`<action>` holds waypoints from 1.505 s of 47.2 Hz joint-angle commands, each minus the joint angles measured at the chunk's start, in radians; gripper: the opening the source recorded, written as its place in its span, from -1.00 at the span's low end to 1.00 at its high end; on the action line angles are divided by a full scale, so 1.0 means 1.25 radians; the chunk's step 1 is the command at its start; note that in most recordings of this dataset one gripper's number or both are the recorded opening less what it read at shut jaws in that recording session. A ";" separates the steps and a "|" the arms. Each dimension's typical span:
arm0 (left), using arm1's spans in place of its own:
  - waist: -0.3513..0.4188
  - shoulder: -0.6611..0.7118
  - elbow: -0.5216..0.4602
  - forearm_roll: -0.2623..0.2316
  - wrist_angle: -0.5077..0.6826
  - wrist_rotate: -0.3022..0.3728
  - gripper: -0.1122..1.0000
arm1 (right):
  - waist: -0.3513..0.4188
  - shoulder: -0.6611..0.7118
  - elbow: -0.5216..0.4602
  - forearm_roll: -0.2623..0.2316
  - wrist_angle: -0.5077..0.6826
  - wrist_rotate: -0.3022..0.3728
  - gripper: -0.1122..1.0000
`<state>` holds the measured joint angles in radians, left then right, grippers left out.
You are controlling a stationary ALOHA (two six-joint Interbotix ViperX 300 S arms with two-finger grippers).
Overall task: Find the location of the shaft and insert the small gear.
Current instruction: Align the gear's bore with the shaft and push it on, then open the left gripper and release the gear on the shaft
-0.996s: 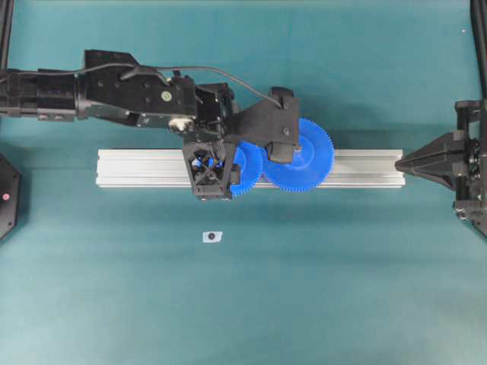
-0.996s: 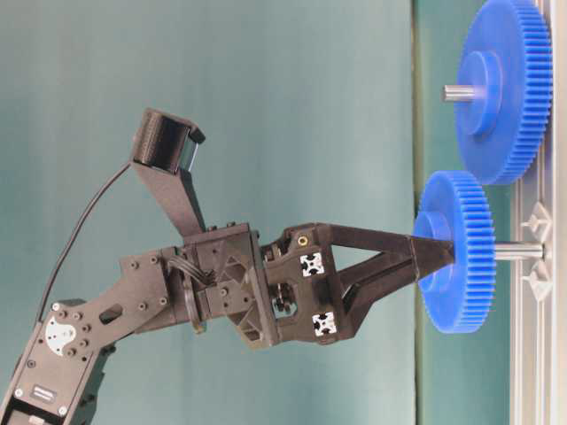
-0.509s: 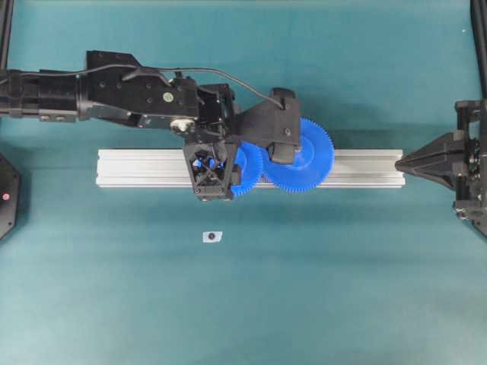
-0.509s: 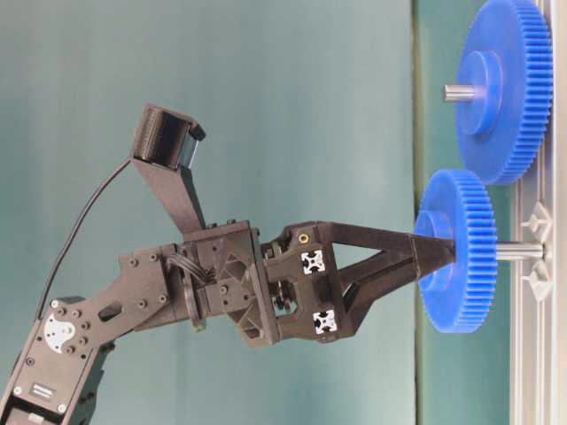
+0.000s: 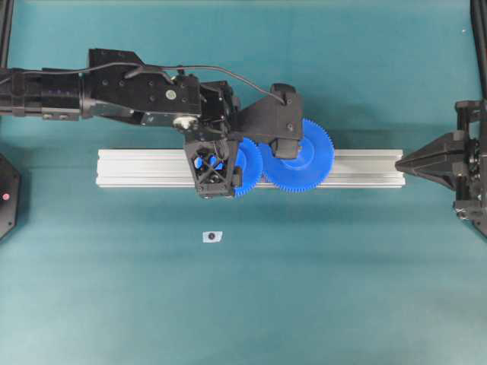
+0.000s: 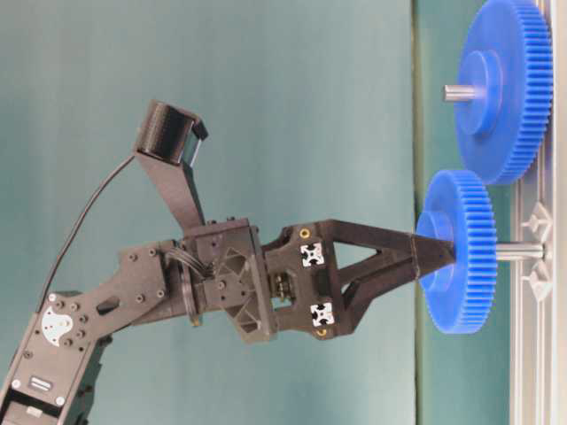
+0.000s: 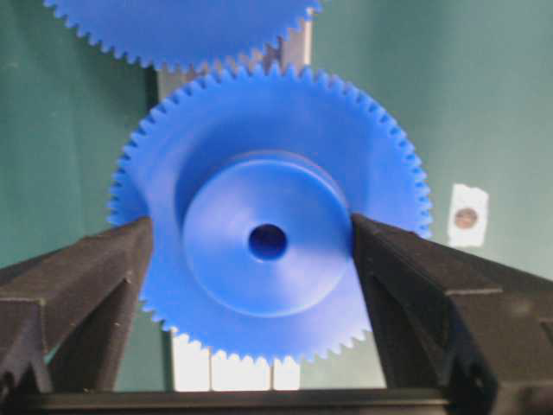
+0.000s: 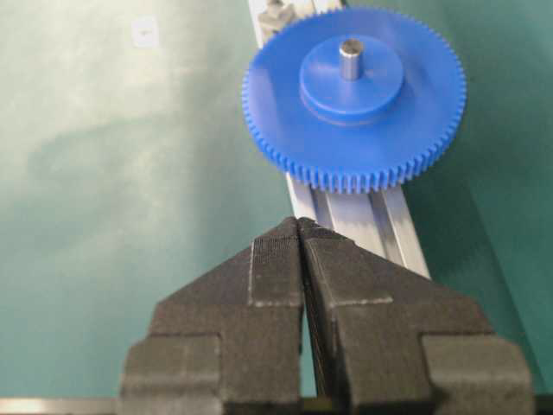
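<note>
The small gear (image 6: 458, 252) is blue with a raised hub and dark centre hole. It sits partway down the grey shaft (image 6: 519, 251), which stands on the rail between two clear pieces (image 6: 537, 219). My left gripper (image 6: 436, 254) is shut on the gear's hub. In the left wrist view the black fingers (image 7: 86, 285) flank the hub of the small gear (image 7: 268, 242). From overhead, the left gripper (image 5: 213, 163) covers most of the small gear (image 5: 248, 169). My right gripper (image 8: 300, 223) is shut and empty at the rail's right end (image 5: 399, 161).
The larger blue gear (image 5: 304, 156) with a grey pin stands on the aluminium rail (image 5: 137, 167) next to the small gear, teeth close together. It also shows in the right wrist view (image 8: 354, 99). A small white tag with a dark dot (image 5: 212, 236) lies in front of the rail.
The left arm has shifted slightly and its wrist has tilted a little. The small gear has edged a touch nearer the rail along the shaft. The right arm has not moved.
</note>
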<state>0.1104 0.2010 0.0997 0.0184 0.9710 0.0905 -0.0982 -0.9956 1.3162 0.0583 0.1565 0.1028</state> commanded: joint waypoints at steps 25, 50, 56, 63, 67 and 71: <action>-0.010 -0.025 -0.064 0.002 0.055 0.004 0.74 | -0.002 0.006 -0.007 0.001 -0.005 0.007 -0.74; -0.012 -0.025 -0.064 0.002 0.055 0.005 0.74 | -0.002 0.006 -0.007 0.001 -0.005 0.007 -0.74; -0.017 -0.027 -0.065 0.002 0.055 0.007 0.74 | -0.002 0.005 -0.007 0.001 -0.005 0.007 -0.74; -0.025 -0.028 -0.064 0.004 0.055 0.007 0.74 | -0.002 0.006 -0.007 0.001 -0.006 0.007 -0.74; -0.026 -0.031 -0.065 0.004 0.055 0.007 0.74 | -0.002 0.005 -0.007 0.001 -0.005 0.007 -0.74; -0.027 -0.037 -0.065 0.004 0.055 0.006 0.74 | -0.002 0.005 -0.007 0.000 -0.005 0.007 -0.74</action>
<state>0.0813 0.2010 0.0445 0.0199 1.0431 0.0982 -0.0966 -0.9956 1.3162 0.0568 0.1565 0.1028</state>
